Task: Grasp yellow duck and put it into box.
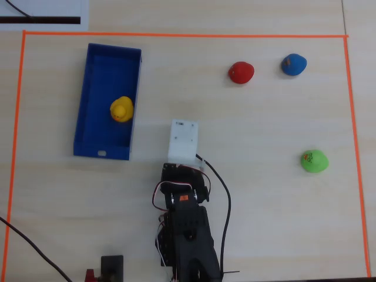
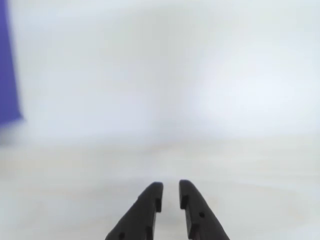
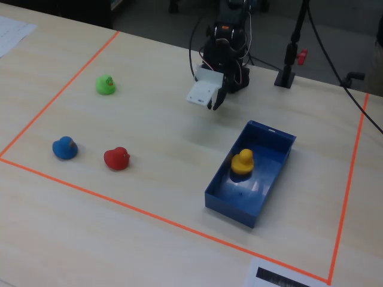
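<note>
The yellow duck (image 1: 121, 109) (image 3: 242, 162) sits upright inside the blue box (image 1: 97, 76) (image 3: 236, 206), against its right wall in the overhead view. My gripper (image 2: 171, 185) (image 3: 214, 105) hangs above bare table to the right of the box in the overhead view, clear of the box and the duck. Its dark fingers (image 2: 150, 200) stand almost together with only a narrow gap and nothing between them. From overhead the white wrist mount (image 1: 183, 141) hides the fingertips. In the wrist view a strip of the box's blue wall (image 2: 7, 65) shows at the left edge.
A red duck (image 1: 241, 72), a blue duck (image 1: 293, 64) and a green duck (image 1: 314, 161) lie on the right side of the table. Orange tape (image 1: 176, 35) frames the work area. The arm base with its cables (image 1: 188, 235) stands at the bottom middle.
</note>
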### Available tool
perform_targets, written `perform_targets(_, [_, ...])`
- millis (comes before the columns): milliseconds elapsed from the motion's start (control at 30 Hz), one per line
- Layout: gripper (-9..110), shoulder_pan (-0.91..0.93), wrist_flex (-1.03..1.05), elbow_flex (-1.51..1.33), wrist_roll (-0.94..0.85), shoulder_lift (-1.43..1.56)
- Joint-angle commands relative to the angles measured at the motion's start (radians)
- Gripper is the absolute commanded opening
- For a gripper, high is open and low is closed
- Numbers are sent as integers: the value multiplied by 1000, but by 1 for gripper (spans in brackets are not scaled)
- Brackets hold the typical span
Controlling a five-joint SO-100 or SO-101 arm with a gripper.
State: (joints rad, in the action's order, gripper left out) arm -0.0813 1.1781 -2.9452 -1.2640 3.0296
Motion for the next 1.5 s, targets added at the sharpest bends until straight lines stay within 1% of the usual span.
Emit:
perform_targets(0, [0, -18, 17, -75, -37, 101])
perform_targets(200, [0, -18, 86, -166, -107, 190])
perform_targets(367, [0, -25, 100, -166, -98, 202])
perform_targets(500, [0, -15, 140, -166, -94, 279])
perform_targets(633, [1, 8, 140, -166, -94, 281])
perform_targets(700, [8, 18, 140, -166, -94, 281])
perform_targets(1467, [8, 26, 141, -166, -94, 281])
